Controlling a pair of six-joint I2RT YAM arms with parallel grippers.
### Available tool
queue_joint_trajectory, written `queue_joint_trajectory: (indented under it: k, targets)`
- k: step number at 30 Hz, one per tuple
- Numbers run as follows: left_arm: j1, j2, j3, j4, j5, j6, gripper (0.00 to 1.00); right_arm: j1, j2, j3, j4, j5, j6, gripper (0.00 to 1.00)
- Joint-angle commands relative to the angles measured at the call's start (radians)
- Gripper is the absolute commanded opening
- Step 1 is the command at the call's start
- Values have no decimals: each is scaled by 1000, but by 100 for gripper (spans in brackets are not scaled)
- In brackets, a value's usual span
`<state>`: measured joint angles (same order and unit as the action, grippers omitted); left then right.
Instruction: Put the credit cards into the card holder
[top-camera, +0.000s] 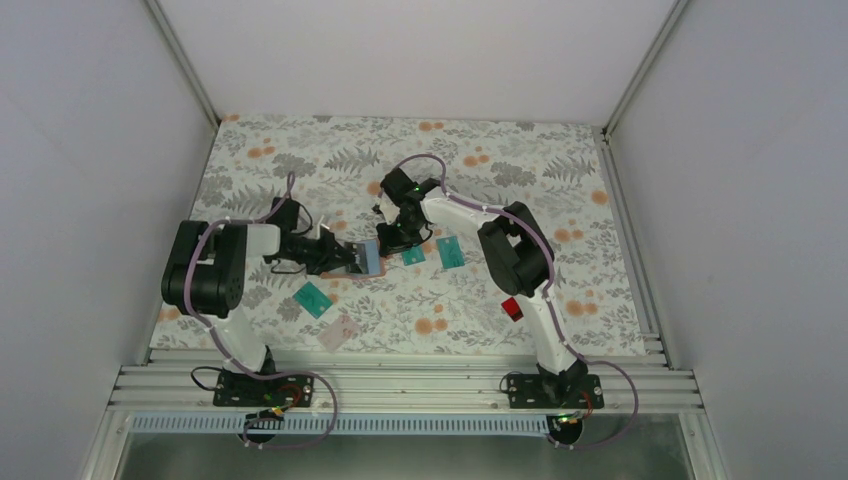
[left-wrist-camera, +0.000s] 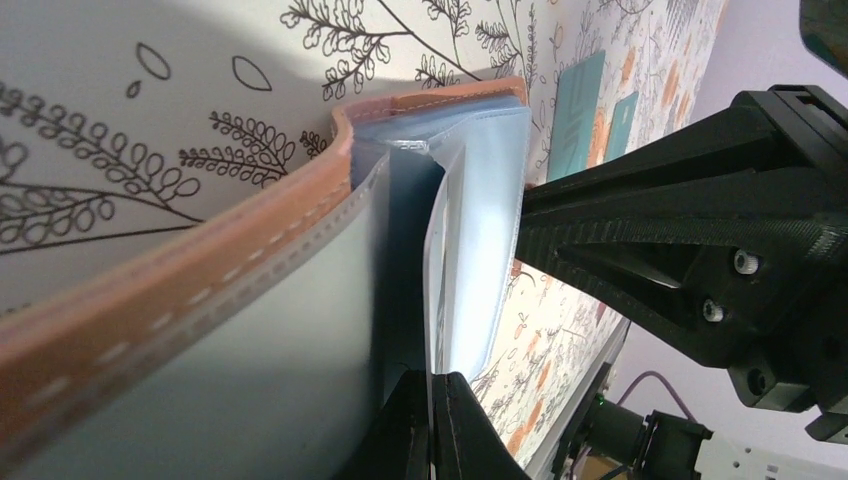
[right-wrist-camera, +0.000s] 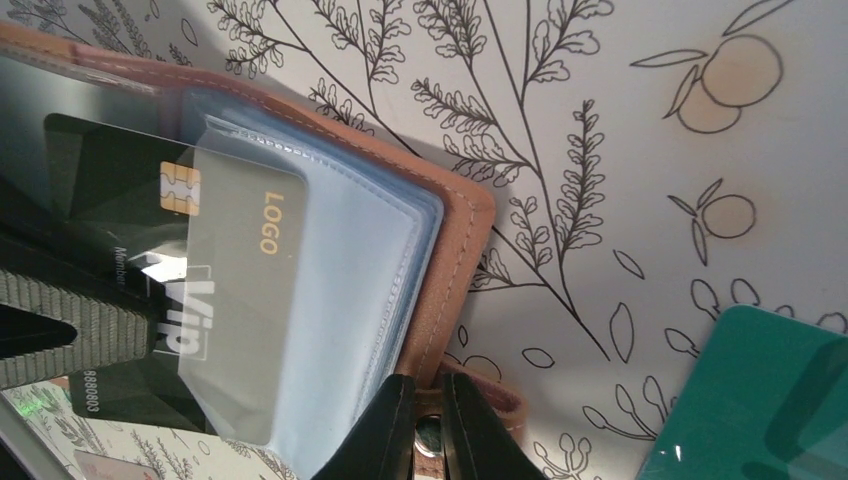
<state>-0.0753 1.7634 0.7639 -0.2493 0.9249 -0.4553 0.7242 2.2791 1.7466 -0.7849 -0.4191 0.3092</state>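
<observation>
Here left end effector (left-wrist-camera: 430, 390) pinches the black card and right end effector (right-wrist-camera: 428, 395) the card holder (right-wrist-camera: 460, 230), sleeve (right-wrist-camera: 340, 300) half-hiding the black card (right-wrist-camera: 100, 170).

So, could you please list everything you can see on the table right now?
card holder: one, tan-brown, open, mid-table between the grippers
teal cards: three, teal-green, flat on cloth; one front-left of holder, two right of it
black card: one, black, partly inside holder's clear sleeve
pink card: one, pale pink, near front edge, left side
red block: one, red, front right of cloth
tablecloth: one, white floral, covering table
left gripper: one, black, shut on the black card
right gripper: one, black, shut on holder's strap
</observation>
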Motion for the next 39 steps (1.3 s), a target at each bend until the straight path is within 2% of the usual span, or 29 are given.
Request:
queue_joint_trajectory:
  k: [1, 6, 10, 16, 26, 39]
  targets:
    - [-24, 58, 29, -40, 7, 73, 2, 14, 84, -54, -33, 62, -12, 10]
    - [-41, 87, 52, -38, -1, 65, 3, 14, 83, -54, -34, 62, -13, 9]
    - [-53, 79, 78, -56, -25, 56, 12, 14, 84, -53, -36, 62, -14, 9]
    - [-60, 34, 137, -177, -132, 81, 28, 14, 81, -56, -33, 64, -13, 9]
    - [-88, -1, 210, -336, -290, 96, 42, 14, 83, -57, -24, 57, -11, 8]
    - [-141, 23, 272, -381, -364, 79, 45, 14, 83, -61, -12, 47, -11, 8]
